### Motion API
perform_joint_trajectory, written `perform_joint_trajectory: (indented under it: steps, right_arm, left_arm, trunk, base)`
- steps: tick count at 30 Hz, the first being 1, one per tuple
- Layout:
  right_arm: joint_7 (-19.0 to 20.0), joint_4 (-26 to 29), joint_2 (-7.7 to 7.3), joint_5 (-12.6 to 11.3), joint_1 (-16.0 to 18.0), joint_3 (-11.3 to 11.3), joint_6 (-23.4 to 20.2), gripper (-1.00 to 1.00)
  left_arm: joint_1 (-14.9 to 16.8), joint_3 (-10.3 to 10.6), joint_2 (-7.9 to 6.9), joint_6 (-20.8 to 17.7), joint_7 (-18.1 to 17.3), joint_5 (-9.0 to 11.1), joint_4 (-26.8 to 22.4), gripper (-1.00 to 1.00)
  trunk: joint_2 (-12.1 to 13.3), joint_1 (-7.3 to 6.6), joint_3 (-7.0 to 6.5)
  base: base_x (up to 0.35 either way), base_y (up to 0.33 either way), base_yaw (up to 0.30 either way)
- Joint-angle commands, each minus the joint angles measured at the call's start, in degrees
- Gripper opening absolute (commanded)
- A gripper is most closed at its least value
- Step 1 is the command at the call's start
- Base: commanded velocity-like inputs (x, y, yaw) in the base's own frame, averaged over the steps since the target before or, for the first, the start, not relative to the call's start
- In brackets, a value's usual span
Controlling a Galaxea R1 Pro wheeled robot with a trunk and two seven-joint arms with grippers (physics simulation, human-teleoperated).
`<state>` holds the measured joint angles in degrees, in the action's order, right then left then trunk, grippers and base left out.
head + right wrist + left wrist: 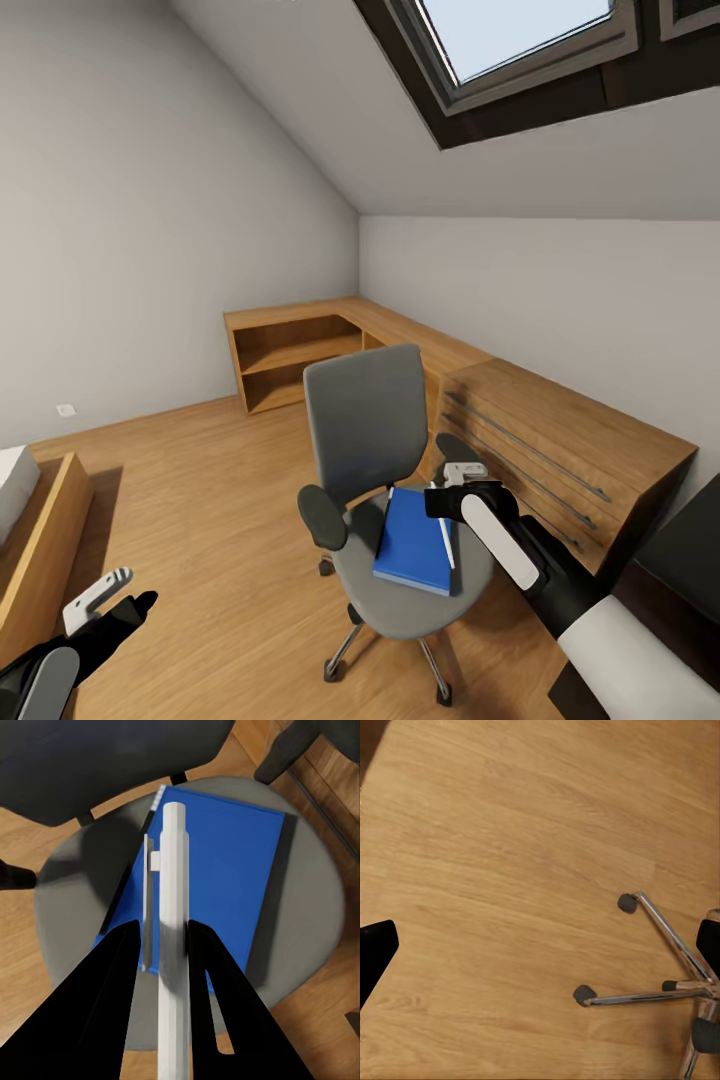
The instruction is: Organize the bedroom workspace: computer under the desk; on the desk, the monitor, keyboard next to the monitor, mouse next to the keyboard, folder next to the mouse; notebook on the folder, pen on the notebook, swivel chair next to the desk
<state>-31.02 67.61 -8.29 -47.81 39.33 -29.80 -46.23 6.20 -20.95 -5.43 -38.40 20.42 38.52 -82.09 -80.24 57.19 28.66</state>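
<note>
Right gripper point(161, 967) clamps the white pen point(172, 937) above the swivel chair point(365, 420).

In the head view the chair stands at centre, the blue folder point(412, 540) flat on its grey seat. The right gripper point(450, 497) hovers at the folder's 2 o'clock edge, its black fingers point(112, 975) pressed on either side of the pen, which runs lengthwise over the folder. The left gripper point(110, 600) hangs low at 8 o'clock over the wood floor point(510, 832), its jaws wide open and holding nothing. A light wooden chest point(570, 450) stands at the chair's 3 o'clock.
</note>
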Motion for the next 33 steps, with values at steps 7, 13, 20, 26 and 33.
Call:
perform_joint_trajectory:
  steps: [7, 13, 20, 26, 33]
  right_arm:
    - [-0.6, 3.1, -1.66, -0.7, -0.1, -0.2, -0.1, -1.0]
    - [-0.6, 4.8, -2.37, -0.7, -0.7, -0.1, -0.1, -1.0]
    - [-0.6, 5.0, -2.78, -0.7, -0.8, 1.0, -0.1, -1.0]
    - [-0.7, 4.8, -3.24, -0.6, -0.8, 4.6, 0.0, -1.0]
    - [-3.8, 4.6, -3.31, -0.6, -1.3, 11.8, 0.3, -1.0]
  left_arm:
    - [0.0, 1.0, 0.1, 12.0, -0.2, -11.8, 25.1, 1.0]
    - [0.0, 5.0, 0.11, 26.3, -4.5, -16.3, 39.9, 1.0]
    - [0.0, 6.1, 0.14, 29.8, -5.8, -16.8, 43.3, 1.0]
    - [0.0, 6.2, 0.17, 31.4, -6.0, -16.9, 44.6, 1.0]
    - [0.0, 8.3, 0.77, 39.5, -6.0, -16.9, 48.8, 1.0]
  trunk:
    - [2.8, -1.54, -1.2]
    - [5.2, -2.86, -2.27]
    - [8.0, -4.4, -3.53]
    - [10.4, -5.72, -4.61]
    - [13.2, -7.25, -5.87]
  base:
    - [0.0, 0.0, 0.0]
    - [0.0, 0.0, -0.113]
    - [0.0, 0.0, -0.238]
    - [0.0, 0.0, -0.256]
    - [0.0, 0.0, -0.258]
